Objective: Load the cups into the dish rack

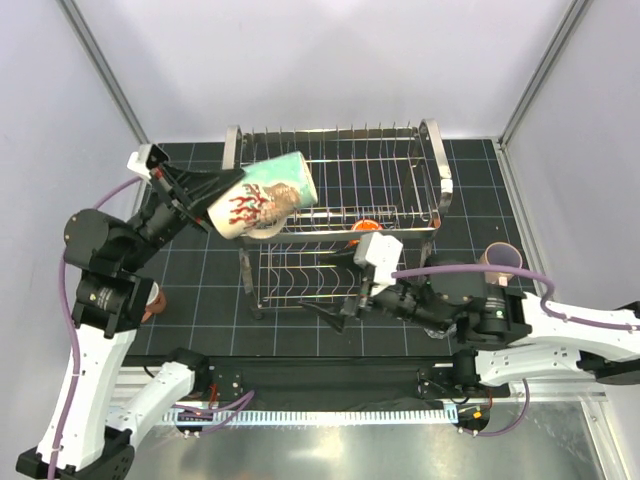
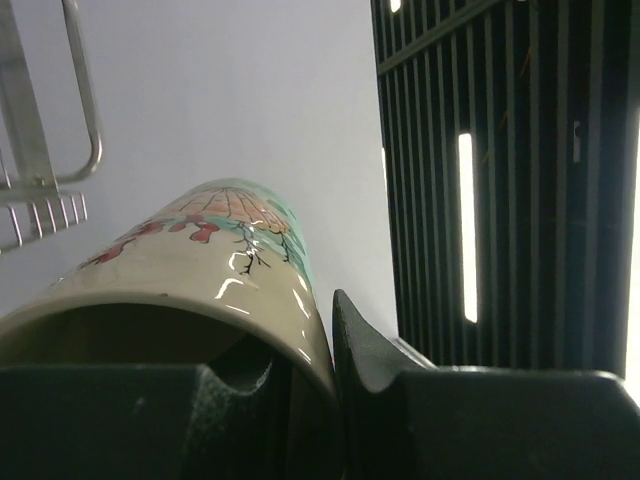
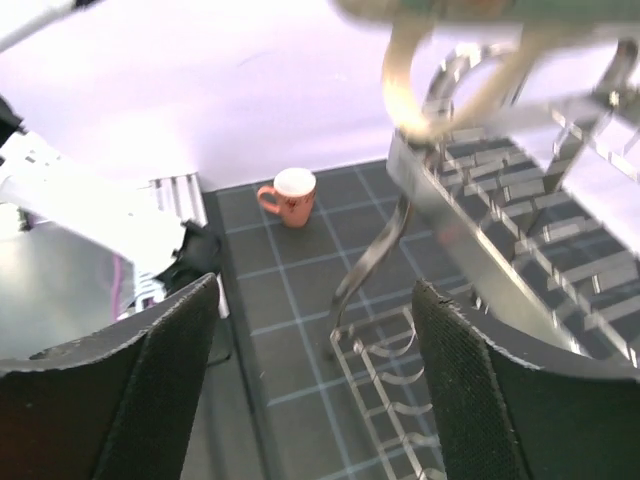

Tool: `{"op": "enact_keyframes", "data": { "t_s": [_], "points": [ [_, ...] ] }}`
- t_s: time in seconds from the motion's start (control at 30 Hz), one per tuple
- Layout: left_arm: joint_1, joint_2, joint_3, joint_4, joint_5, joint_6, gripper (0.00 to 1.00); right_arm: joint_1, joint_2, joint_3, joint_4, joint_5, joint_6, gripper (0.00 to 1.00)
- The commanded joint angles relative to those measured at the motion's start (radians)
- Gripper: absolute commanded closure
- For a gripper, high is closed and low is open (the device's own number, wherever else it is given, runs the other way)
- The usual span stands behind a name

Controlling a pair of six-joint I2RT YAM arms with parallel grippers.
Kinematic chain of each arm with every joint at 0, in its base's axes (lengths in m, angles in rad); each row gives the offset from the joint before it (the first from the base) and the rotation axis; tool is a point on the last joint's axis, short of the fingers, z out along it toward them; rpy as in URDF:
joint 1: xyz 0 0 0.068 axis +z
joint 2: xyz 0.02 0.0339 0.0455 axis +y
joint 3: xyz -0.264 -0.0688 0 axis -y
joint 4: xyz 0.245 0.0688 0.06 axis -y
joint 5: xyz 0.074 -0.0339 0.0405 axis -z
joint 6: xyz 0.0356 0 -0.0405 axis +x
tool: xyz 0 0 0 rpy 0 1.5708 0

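Observation:
My left gripper (image 1: 215, 196) is shut on the rim of a cream mug (image 1: 265, 197) with red and teal print, holding it tilted on its side above the left end of the dish rack (image 1: 400, 190). In the left wrist view one finger sits inside the cream mug (image 2: 200, 260) and the other presses its outer wall, the left gripper (image 2: 325, 335) pinching the rim. A small orange cup (image 1: 365, 228) sits in the rack. My right gripper (image 1: 335, 288) hangs open and empty high at the rack's front. The right wrist view shows the right gripper (image 3: 315, 330) over the mat beside the rack (image 3: 500, 230).
A salmon-pink mug (image 3: 290, 195) stands on the black grid mat left of the rack, half hidden by my left arm in the top view (image 1: 152, 300). A pale pink tumbler (image 1: 503, 258) stands at the right, behind my right arm. White walls enclose the mat.

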Motion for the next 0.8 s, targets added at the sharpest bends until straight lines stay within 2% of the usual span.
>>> {"op": "enact_keyframes", "data": {
  "t_s": [0.0, 0.17, 0.47, 0.7, 0.77],
  "points": [
    [-0.049, -0.063, -0.020, 0.247, 0.020, -0.149, 1.00, 0.000, 0.053, 0.058, 0.142, -0.022, -0.122, 0.18],
    [-0.112, -0.109, -0.043, 0.252, 0.031, -0.174, 1.00, -0.083, 0.101, 0.073, 0.227, -0.162, -0.128, 0.14],
    [-0.167, -0.157, -0.086, 0.263, 0.028, -0.189, 1.00, -0.186, 0.141, 0.085, 0.367, -0.444, -0.075, 0.14],
    [-0.169, -0.152, -0.109, 0.300, 0.026, -0.209, 1.00, -0.189, 0.207, 0.104, 0.443, -0.530, -0.010, 0.20],
    [-0.169, -0.151, -0.112, 0.307, 0.028, -0.207, 1.00, -0.189, 0.233, 0.108, 0.483, -0.532, 0.010, 0.26]
  ]
}}
